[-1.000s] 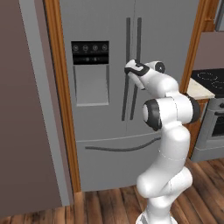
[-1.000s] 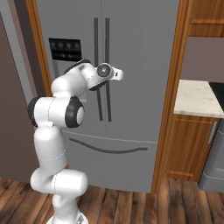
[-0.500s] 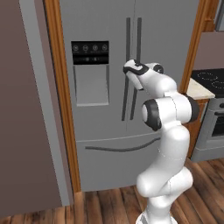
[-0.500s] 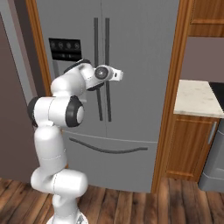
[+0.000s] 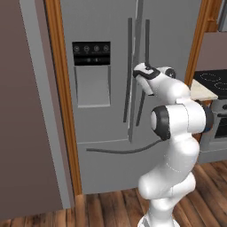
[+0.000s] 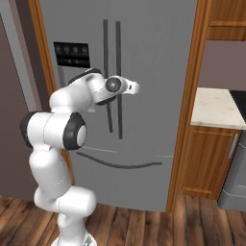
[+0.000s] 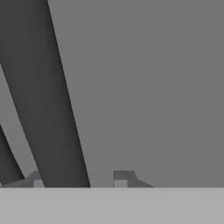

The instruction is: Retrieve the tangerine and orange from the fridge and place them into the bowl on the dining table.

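The tall grey fridge (image 5: 102, 115) (image 6: 153, 72) stands straight ahead, with a black control panel (image 5: 91, 53) and a dispenser recess on its left door. My gripper (image 5: 141, 75) (image 6: 136, 87) (image 7: 79, 178) is open around the right door's long dark handle (image 5: 145, 48) (image 6: 118, 57) (image 7: 48, 100) at about mid height. In the hand view the handle runs between the two fingertips, in front of the grey door face. The right door stands slightly ajar, its edge a little proud of the left door. The tangerine, orange, bowl and dining table are out of view.
Wooden trim (image 6: 190, 96) frames the fridge on both sides. To the right are a cream-topped wall counter (image 6: 216, 103) over a wooden cabinet and a stove (image 5: 213, 80). A dark wall panel (image 5: 22, 111) stands to the left. Below the doors, the freezer drawer has a curved handle (image 6: 120, 164).
The hand has drawn back a little with the right handle in it, and the right door has swung slightly out from the left one.
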